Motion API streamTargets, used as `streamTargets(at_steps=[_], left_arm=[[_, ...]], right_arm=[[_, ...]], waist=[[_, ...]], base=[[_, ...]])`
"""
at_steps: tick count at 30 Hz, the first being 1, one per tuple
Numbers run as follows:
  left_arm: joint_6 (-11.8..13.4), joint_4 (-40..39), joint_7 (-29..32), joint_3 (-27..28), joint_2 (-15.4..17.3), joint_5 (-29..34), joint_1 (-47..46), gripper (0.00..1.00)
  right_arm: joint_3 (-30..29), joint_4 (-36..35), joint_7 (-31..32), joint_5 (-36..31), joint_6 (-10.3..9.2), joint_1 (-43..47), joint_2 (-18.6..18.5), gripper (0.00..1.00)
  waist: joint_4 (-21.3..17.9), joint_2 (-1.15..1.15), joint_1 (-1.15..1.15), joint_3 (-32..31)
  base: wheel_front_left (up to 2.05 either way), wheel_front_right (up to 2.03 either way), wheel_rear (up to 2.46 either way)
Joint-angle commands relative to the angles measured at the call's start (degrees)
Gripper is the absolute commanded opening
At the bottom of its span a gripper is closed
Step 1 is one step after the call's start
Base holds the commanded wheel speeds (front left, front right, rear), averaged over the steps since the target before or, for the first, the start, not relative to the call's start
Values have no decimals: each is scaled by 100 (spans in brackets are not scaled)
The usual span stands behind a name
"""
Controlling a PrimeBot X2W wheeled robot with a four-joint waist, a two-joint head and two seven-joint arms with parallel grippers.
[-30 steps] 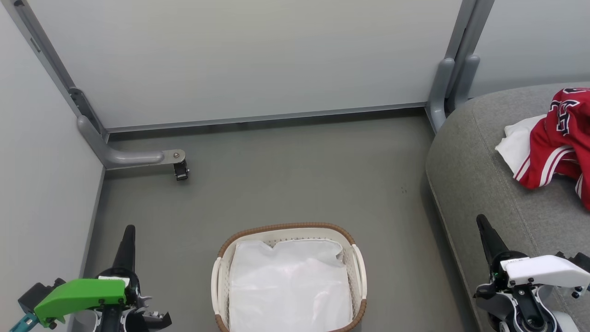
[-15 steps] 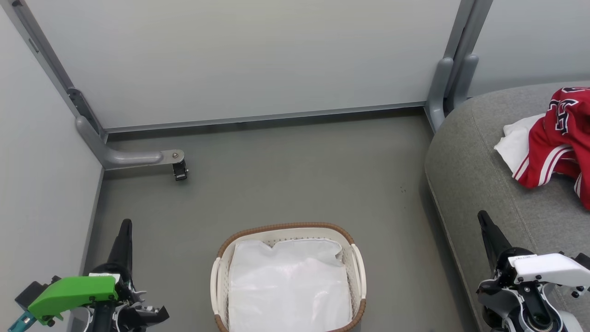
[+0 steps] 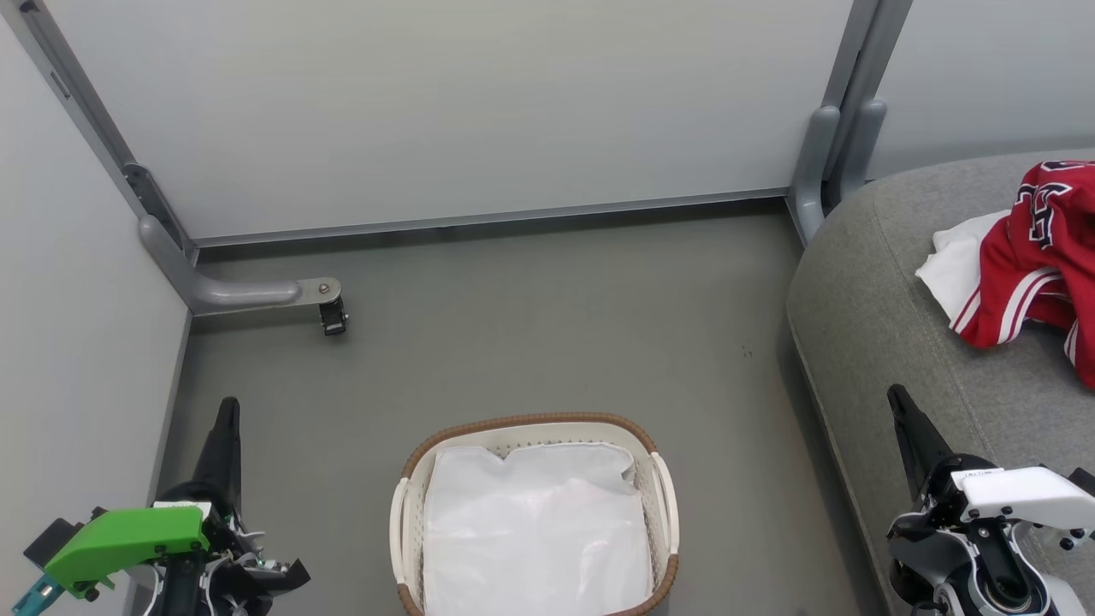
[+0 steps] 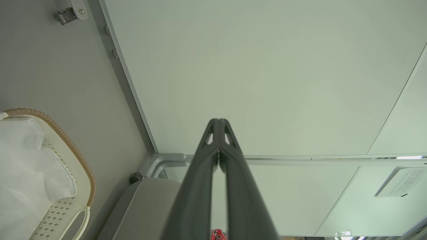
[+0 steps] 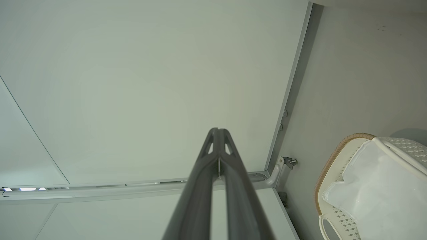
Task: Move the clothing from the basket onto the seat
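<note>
The clothing (image 3: 1039,257) lies in a crumpled red heap on the seat (image 3: 881,325), at its far right side. White striped trim and dark lettering show in its folds. A plain white cloth (image 3: 949,265) pokes out from under its left edge. The seat is a big grey cushion of woven fabric, with a rounded corner and a stitched seam running along it.

On the smooth grey floor (image 3: 547,325), well apart from the seat, stands the basket (image 3: 535,425). It is white perforated plastic with a brown woven rim and loop handles, and it holds just its wrinkled white liner (image 3: 535,530).

The left gripper (image 3: 228,406) hangs low beside the left wall, and the right gripper (image 3: 896,393) is over the seat's near edge. In the head view each looks like a single dark blade. The wrist views settle it: the left gripper's (image 4: 218,121) fingertips are pressed together with nothing between them, and so are the right gripper's (image 5: 217,130). The left wrist view also catches a scrap of red clothing (image 4: 218,235) at its bottom edge, beyond the seat (image 4: 150,206). The right wrist view shows the basket (image 5: 333,156) rim instead.
</note>
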Motion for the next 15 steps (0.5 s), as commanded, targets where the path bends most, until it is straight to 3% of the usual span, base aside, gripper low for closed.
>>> streamTargets(at_steps=[1, 15], left_arm=[[-27, -12, 20, 13, -1, -20, -57, 0], [-27, -12, 19, 12, 0, -20, -57, 0]], right_arm=[[-12, -27, 17, 23, -2, -42, -34, 0], [-11, -27, 17, 23, -2, -41, -34, 0]], waist=[[0, 0, 0, 0], [0, 0, 0, 0]], base=[[0, 0, 0], [0, 0, 0]])
